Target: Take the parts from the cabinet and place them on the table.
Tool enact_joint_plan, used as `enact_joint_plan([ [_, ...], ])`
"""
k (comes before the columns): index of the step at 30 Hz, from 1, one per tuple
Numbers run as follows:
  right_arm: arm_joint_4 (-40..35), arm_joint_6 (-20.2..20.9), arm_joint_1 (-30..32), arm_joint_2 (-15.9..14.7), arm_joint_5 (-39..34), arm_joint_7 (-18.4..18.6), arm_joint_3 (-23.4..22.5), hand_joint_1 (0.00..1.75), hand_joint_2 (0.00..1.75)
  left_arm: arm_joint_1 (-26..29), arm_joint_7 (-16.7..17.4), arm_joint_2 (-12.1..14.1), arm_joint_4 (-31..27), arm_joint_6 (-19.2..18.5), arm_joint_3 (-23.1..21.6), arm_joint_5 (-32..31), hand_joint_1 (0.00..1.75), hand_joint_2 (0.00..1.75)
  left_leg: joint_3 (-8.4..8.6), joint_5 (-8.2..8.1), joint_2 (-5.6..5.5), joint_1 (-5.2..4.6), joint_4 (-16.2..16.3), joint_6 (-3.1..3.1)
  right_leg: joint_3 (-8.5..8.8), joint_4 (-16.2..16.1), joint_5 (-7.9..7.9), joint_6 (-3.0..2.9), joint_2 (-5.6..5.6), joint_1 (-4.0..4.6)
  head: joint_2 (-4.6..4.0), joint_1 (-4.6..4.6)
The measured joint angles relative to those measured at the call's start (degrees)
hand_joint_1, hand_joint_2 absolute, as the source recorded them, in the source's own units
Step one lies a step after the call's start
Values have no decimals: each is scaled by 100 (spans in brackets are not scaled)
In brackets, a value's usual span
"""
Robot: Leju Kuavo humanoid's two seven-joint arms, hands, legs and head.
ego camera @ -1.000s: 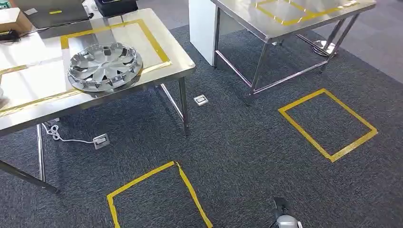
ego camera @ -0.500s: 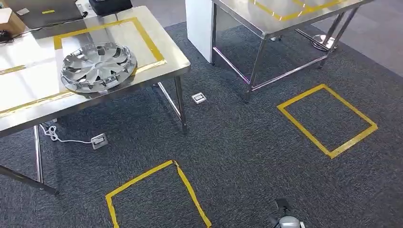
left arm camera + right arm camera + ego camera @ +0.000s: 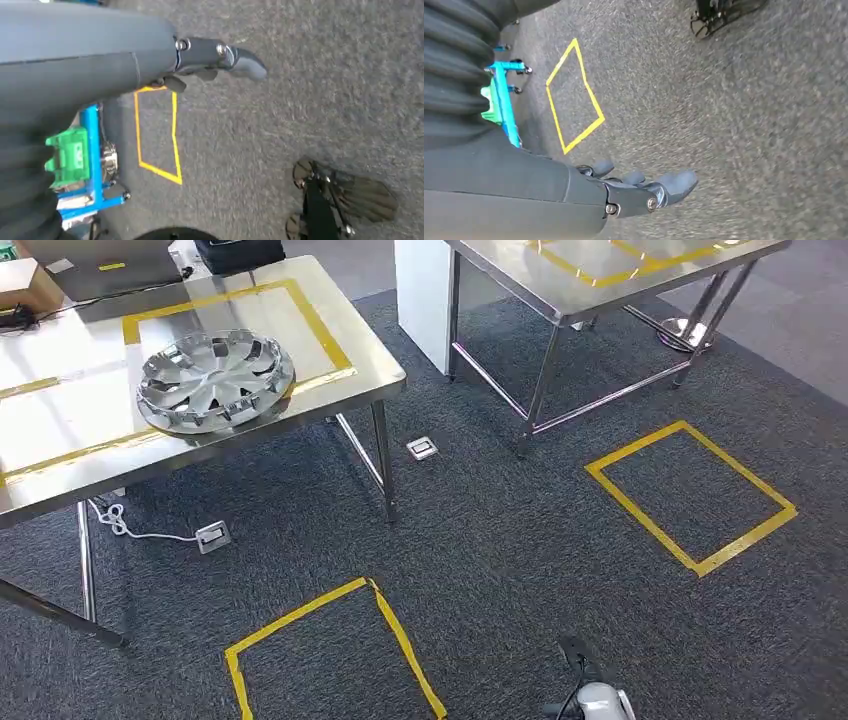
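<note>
A silver hubcap (image 3: 216,380) lies flat on the steel bench (image 3: 60,440), overlapping a yellow tape outline, likely its marked drop spot. Both arms hang over the carpet: the left robot hand (image 3: 220,57) and the right robot hand (image 3: 644,190) hold nothing, fingers loosely apart.

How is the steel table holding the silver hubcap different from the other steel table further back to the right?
The near steel table carries a silver hubcap lying across its yellow tape outline, with a laptop and a cardboard box at its far edge. The far steel table shows just yellow tape on the part in view, and a white cabinet side stands against it. Both have shiny metal tops, slim metal legs and stand on dark carpet.
</note>
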Motion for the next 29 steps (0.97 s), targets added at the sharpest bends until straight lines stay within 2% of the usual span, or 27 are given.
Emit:
enact_joint_plan([
  [9, -276, -46, 229, -94, -845, 0, 1226, 0, 175, 240, -387, 2, -282, -192, -627, 687, 0, 175, -4, 0, -11, -1, 3, 1, 1, 0, 0, 1, -10, 0, 0, 0],
  [10, -323, -50, 259, -103, -940, 2, 1375, 0, 175, 266, -431, 2, -321, -225, -726, 769, 0, 0, -5, 0, -14, -1, 3, 1, 1, 0, 0, 1, -14, 0, 0, -2],
  [11, -354, -59, 283, -114, -1016, 0, 1479, 0, 175, 295, -468, 4, -350, -234, -789, 827, 0, 0, -5, 0, -14, -1, 3, 1, 1, 0, 0, 1, -14, 0, 0, 0],
  [12, -409, -72, 316, -126, -1147, 0, 1696, 0, 0, 336, -536, 7, -409, -264, -900, 953, 0, 0, -6, 0, -14, -1, 3, 1, 1, 0, 0, 1, -14, 0, 0, -2],
  [22, -697, -133, 546, -214, -2158, 0, 2940, 0, 0, 580, -990, 35, -693, -500, -1617, 1753, 0, 0, -9, 0, -17, 0, 3, 1, -1, 0, -1, 1, -19, 0, 0, 0],
  [29, -765, -149, 593, -245, -2331, 2, 3293, 0, 0, 638, -1076, 52, -770, -538, -1823, 1876, 0, 0, -10, 0, -22, 0, 3, 1, 0, 0, -1, 1, -22, 0, 0, -2],
])
